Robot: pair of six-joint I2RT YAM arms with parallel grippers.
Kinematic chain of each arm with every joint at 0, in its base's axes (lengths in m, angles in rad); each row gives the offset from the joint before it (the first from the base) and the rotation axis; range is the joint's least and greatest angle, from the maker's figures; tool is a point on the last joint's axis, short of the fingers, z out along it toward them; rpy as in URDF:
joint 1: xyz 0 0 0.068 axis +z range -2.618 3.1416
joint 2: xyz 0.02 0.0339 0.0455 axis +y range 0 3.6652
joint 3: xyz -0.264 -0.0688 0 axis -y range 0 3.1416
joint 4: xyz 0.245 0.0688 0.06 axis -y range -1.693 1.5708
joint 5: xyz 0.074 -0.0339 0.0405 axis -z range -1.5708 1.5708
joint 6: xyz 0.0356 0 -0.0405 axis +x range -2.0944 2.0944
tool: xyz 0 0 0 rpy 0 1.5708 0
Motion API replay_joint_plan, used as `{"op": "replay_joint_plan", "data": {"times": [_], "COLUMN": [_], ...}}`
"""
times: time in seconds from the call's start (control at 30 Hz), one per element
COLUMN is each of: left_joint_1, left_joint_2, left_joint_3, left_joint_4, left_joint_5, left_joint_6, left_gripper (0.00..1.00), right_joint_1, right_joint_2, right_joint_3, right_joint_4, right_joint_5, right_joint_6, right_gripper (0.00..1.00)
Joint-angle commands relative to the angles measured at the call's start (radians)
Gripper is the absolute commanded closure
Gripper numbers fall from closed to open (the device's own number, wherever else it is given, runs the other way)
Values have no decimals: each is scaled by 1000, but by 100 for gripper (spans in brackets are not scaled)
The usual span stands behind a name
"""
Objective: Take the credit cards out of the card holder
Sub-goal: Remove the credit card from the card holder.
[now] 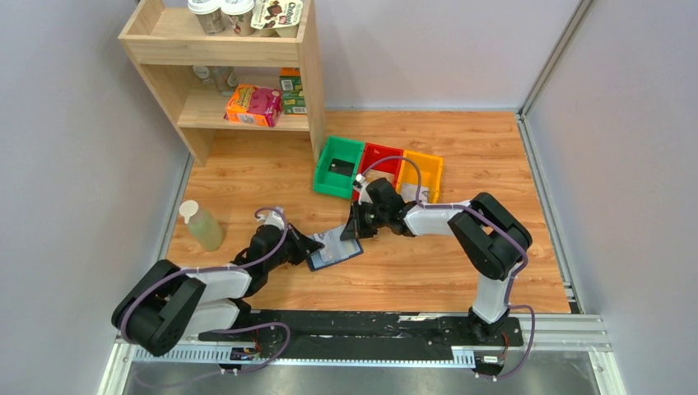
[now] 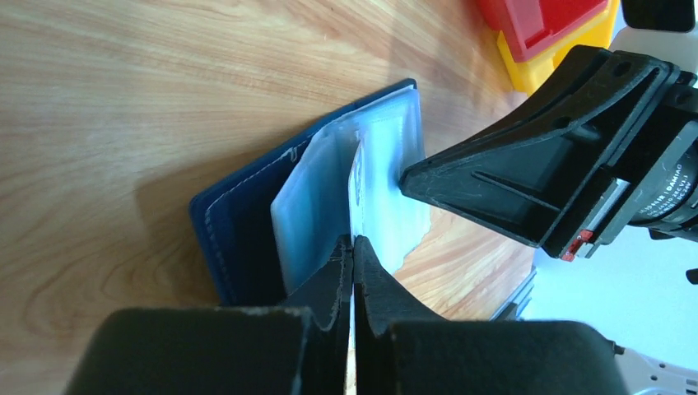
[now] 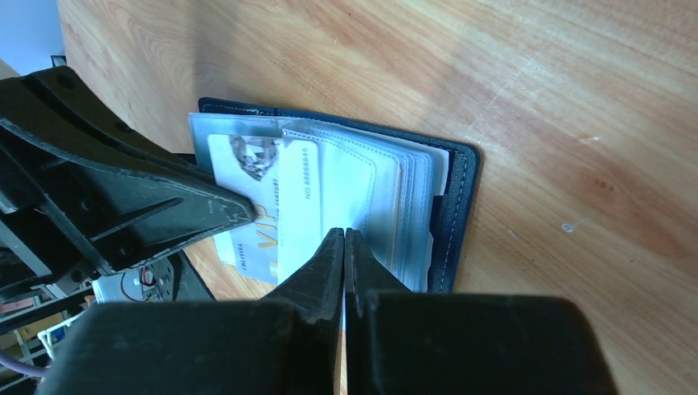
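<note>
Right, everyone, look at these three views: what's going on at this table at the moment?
Both arms are working on the open card holder, which lies on the wooden table. The left gripper is shut, pinching a card at one edge. The right gripper is shut on the leaves at the opposite edge; whether it has a card itself is unclear. Credit cards sit in the pockets, and a dark card lies in the green bin.

Matt navy card holder [image 2: 239, 234], glossy clear plastic pockets [image 2: 317, 206] (slightly cloudy), on smooth wood-grain table [image 2: 123, 99].

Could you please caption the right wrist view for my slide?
Closed right fingers at the open card holder, one card visible.
</note>
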Motion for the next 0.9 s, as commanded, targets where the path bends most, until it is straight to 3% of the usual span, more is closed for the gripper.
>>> {"op": "replay_joint_plan", "data": {"times": [0.0, 0.23, 0.37, 0.53, 0.67, 0.87], "left_joint_1": [22, 28, 26, 26, 26, 28], "left_joint_2": [-151, -490, -605, -635, -592, -449], "left_joint_3": [-47, 28, 105, 237, 387, 652], "left_joint_4": [-208, -662, -814, -891, -914, -974], "left_joint_5": [-101, -208, -231, -179, -51, 304], "left_joint_6": [29, 121, 203, 383, 569, 853], "left_gripper": [100, 100, 100, 100, 100, 100], "right_joint_1": [-26, -42, -42, -40, -42, -40], "right_joint_2": [38, 10, -60, -210, -350, -561], "right_joint_3": [-30, -11, 24, 87, 130, 148], "right_joint_4": [-99, -146, -204, -304, -381, -430], "right_joint_5": [93, 97, 105, 119, 107, -48], "right_joint_6": [-57, -83, -108, -167, -265, -442], "right_gripper": [100, 100, 95, 72, 45, 29]}}
